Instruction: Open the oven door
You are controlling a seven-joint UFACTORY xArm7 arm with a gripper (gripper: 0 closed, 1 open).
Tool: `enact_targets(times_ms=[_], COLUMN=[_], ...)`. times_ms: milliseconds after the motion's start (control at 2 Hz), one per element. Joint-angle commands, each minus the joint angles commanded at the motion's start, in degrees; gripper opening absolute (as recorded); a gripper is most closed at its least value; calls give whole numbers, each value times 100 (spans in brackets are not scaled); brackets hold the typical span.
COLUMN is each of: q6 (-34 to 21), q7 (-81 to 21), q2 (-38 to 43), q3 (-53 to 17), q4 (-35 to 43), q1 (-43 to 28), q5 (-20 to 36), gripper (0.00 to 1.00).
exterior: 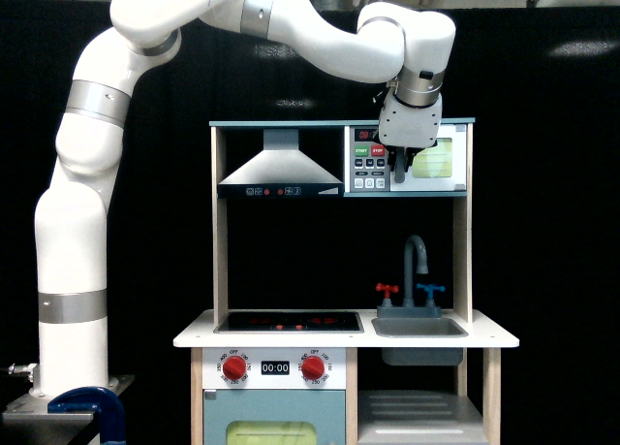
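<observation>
STEP: gripper at oven door handle, 9 o'clock edge | GRASP: I cannot tell, fingers hidden | RISK: pulling ungripped slips off; toy kitchen tips

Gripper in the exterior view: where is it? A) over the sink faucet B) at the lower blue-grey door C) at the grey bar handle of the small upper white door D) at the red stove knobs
C: the gripper sits on the top shelf right at the oven door, beside the button panel, far above the faucet and red knobs.
</observation>
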State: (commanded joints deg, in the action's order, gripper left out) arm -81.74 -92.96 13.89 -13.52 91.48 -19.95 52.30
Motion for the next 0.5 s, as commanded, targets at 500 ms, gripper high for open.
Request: enact_targets(times_ms=[500], q6=[-456], q7=[-227], q2=[346], q3=[103], q4=[475], q1=[620], q5=[-28], gripper=[0])
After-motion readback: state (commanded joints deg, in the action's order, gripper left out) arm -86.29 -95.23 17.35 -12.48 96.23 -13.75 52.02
